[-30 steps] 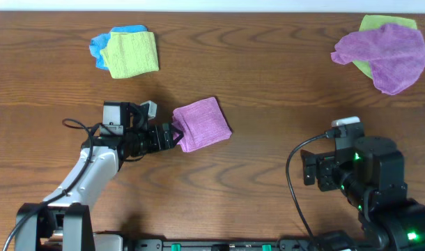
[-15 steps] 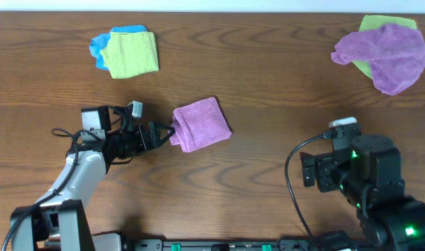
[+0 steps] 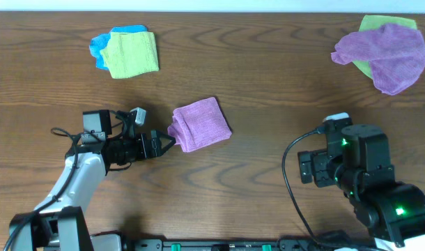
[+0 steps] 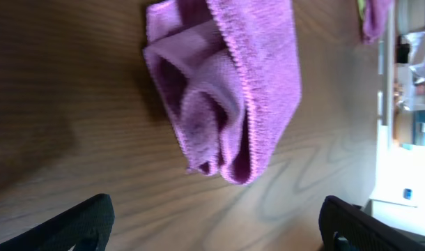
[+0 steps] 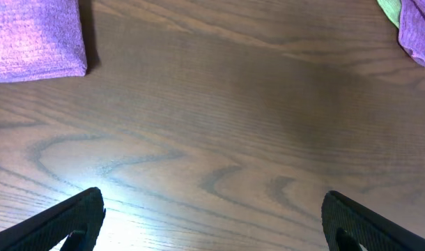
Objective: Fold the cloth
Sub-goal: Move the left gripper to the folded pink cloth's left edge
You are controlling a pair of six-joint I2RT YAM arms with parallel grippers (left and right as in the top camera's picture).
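Note:
The cloth (image 3: 201, 123) is pinkish-purple and lies folded on the wooden table (image 3: 268, 84) near the middle. In the left wrist view the cloth (image 4: 261, 90) shows its layered, stitched edges, with loose folds bunched at its near side. My left gripper (image 3: 168, 141) sits just left of it, open and empty, a short gap away; the left gripper (image 4: 216, 216) has bare wood between its dark fingertips (image 4: 87, 216). My right gripper (image 5: 212, 216) is open over bare table at the lower right, far from the cloth (image 5: 35, 38). The right arm (image 3: 352, 164) stands near the front edge.
A lime-green cloth (image 3: 132, 54) lies on a blue cloth (image 3: 99, 46) at the back left. A violet purple cloth (image 3: 387, 52) covers a green one (image 3: 383, 23) at the back right, and the violet cloth (image 5: 418, 35) shows in the right wrist view.
My left gripper has drawn back leftwards from the cloth's left edge and opened wider; the cloth stays put. The right arm has shifted slightly.

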